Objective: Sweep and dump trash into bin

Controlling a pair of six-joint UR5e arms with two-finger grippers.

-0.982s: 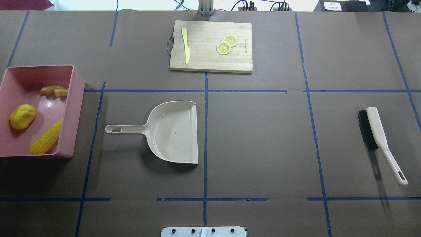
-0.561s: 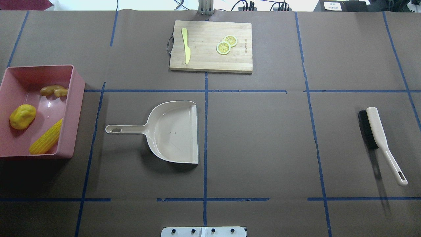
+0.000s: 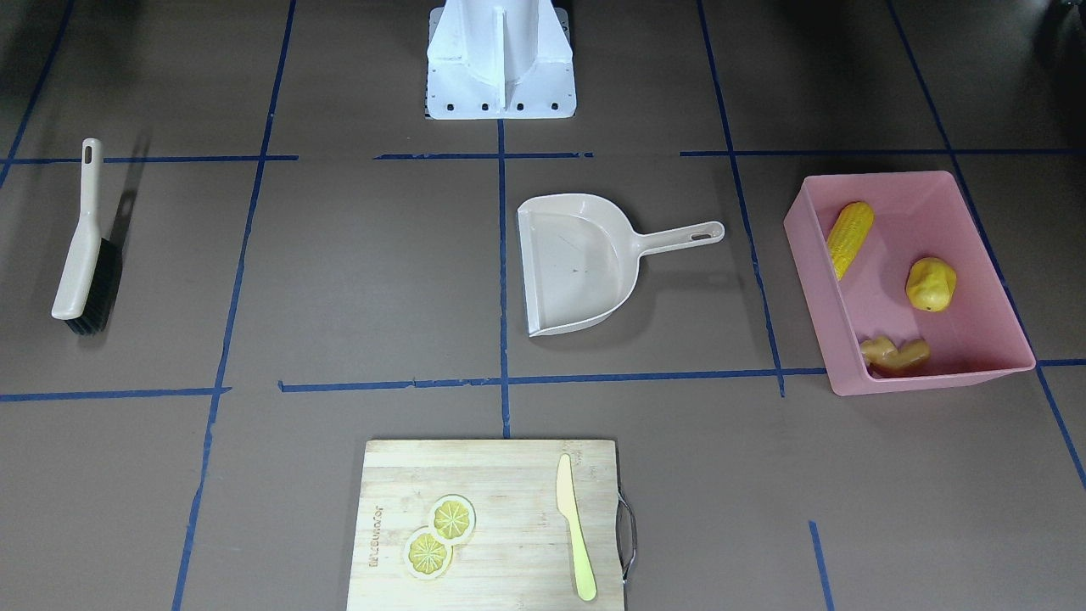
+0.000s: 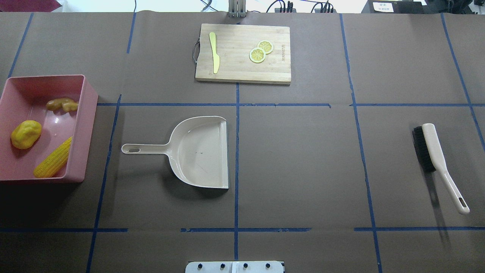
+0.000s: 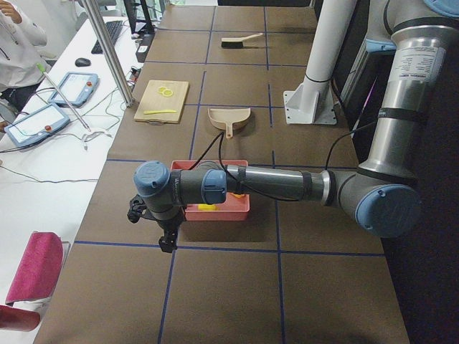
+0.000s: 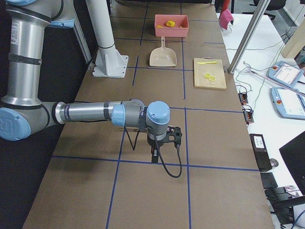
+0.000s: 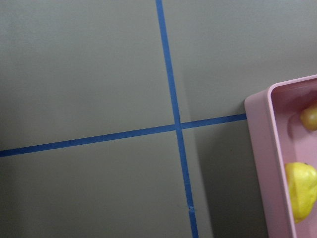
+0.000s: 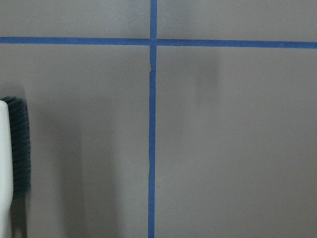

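The pink bin stands at the table's left end and holds the trash: a corn cob, a potato-like lump and a ginger root. The front view shows the bin with the corn, lump and ginger. My left gripper hangs high just outside the bin's outer end, seen only in the left side view. My right gripper hangs over bare table, seen only in the right side view. I cannot tell if either is open.
An empty beige dustpan lies mid-table with its handle toward the bin. A brush lies at the right end and shows in the right wrist view. A cutting board with a knife and lemon slices sits at the far edge.
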